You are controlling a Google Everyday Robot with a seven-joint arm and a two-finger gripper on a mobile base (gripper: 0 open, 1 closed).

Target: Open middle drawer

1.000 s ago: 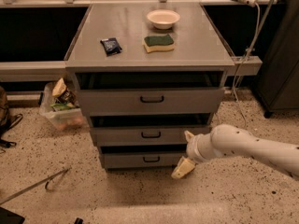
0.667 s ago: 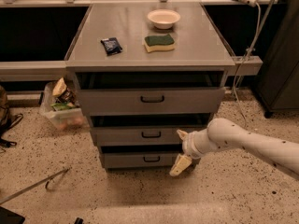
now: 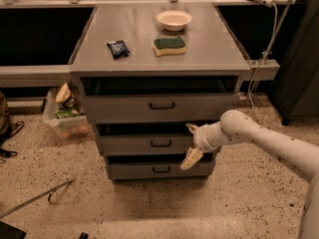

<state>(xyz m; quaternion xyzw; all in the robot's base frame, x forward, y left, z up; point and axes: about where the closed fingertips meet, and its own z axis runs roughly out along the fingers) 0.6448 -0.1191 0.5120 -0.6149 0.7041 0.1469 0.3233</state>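
The grey cabinet has three drawer fronts stacked. The middle drawer point(image 3: 129, 145) is the mid-sized one, with a small black loop handle point(image 3: 161, 143) at its centre. My gripper point(image 3: 191, 143) sits in front of the right part of the middle drawer, just right of the handle and apart from it. Its two cream fingers are spread, one fingertip point(image 3: 191, 129) at the drawer's top edge and the other point(image 3: 190, 159) hanging below it. The gripper is open and holds nothing. My white arm reaches in from the right.
The top drawer point(image 3: 124, 108) and bottom drawer point(image 3: 129, 171) lie above and below. On the cabinet top point(image 3: 139, 34) are a white bowl point(image 3: 174, 20), a sponge point(image 3: 169, 46) and a dark packet point(image 3: 118, 49). A plastic bin point(image 3: 65, 116) stands on the floor at left.
My gripper and arm have moved left, closer to the middle drawer's handle. The drawers have not moved.
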